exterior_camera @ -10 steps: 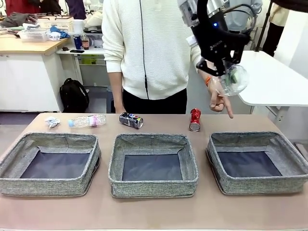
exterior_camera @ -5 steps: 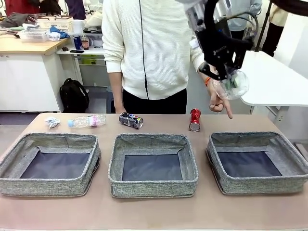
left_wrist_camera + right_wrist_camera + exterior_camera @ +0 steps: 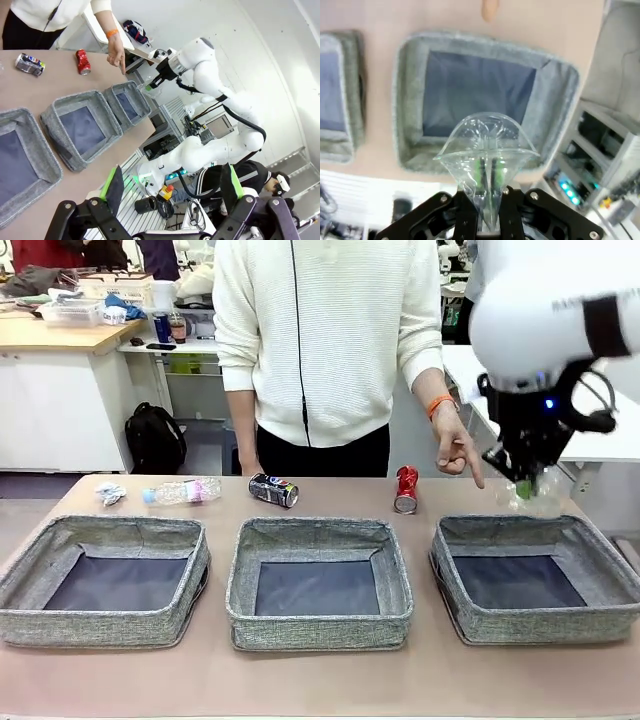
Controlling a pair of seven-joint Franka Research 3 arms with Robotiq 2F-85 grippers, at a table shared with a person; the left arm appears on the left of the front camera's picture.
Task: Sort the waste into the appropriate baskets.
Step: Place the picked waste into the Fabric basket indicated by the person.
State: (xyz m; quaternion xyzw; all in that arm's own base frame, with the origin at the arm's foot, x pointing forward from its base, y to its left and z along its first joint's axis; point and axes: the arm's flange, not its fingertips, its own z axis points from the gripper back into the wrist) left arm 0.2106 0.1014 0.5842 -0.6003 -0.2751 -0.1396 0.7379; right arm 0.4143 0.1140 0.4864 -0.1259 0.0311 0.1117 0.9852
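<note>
Right gripper (image 3: 487,175): we see it clamped on a clear plastic cup (image 3: 487,132) — above the right basket (image 3: 551,105)
Left gripper (image 3: 172,184): jaws spread (wide apart)

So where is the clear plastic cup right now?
Front view, far right: the clear plastic cup is pinched in the right gripper, above the far rim of the right-hand basket, beside the person's pointing hand.

The baskets (image 3: 318,625) are grey woven fabric with dark slate bottoms, on a dull pinkish-brown bench (image 3: 320,680). There is a red can (image 3: 405,489), a blue-black can (image 3: 272,490), a clear blue-capped bottle (image 3: 182,491) and a white paper wad (image 3: 109,493). Green pads of the black right pincer (image 3: 487,175) show through the clear cup (image 3: 490,135).
</note>
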